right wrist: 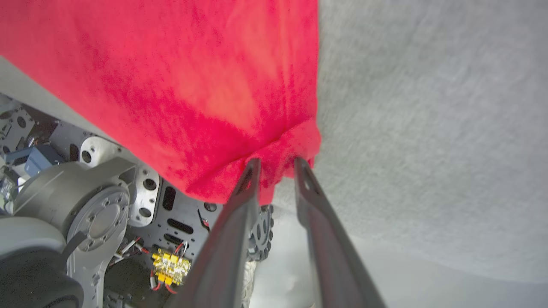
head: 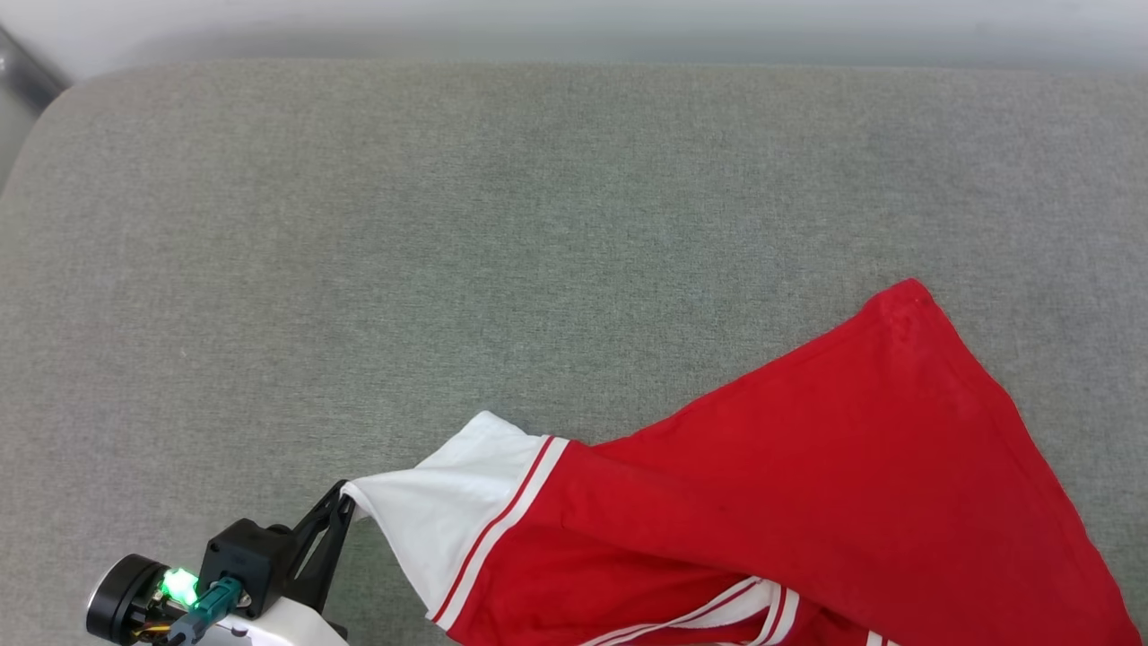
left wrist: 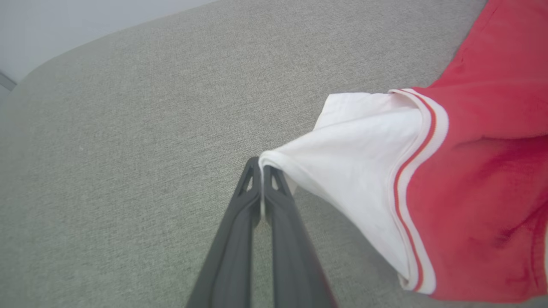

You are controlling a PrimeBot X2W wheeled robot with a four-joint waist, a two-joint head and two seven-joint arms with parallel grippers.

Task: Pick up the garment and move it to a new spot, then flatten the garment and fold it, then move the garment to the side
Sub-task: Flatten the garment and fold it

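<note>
Grey woven fabric covers the whole desk (head: 538,224), with a pale wall (head: 574,27) along the far edge.

Left hand (left wrist: 261,166) is clenched tight. Its two dark fingers are pressed together on the very edge of the white sleeve (left wrist: 355,162), and that pinch pulls the sleeve into a point. From there the sleeve fans out to the red-and-white striped trim (left wrist: 417,171) and then into the red body of the garment (head: 807,467).

In the head view the shirt lies across the lower right part of the desk, plain red side up. One corner reaches up toward the middle right, and the bottom part runs out of frame. More striped trim peeks out near the bottom edge.

Right hand (right wrist: 276,164) looks released. Its fingers stand apart with a clear gap between them. A bunched corner of the red hem (right wrist: 295,145) sits right at the tips, and it doesn't look clamped. Past the tips the red cloth spreads wide across the upper left of that wrist view. There's grey desk fabric to the right of it, and the robot's metal base (right wrist: 107,205) with its wiring is down at the lower left.
</note>
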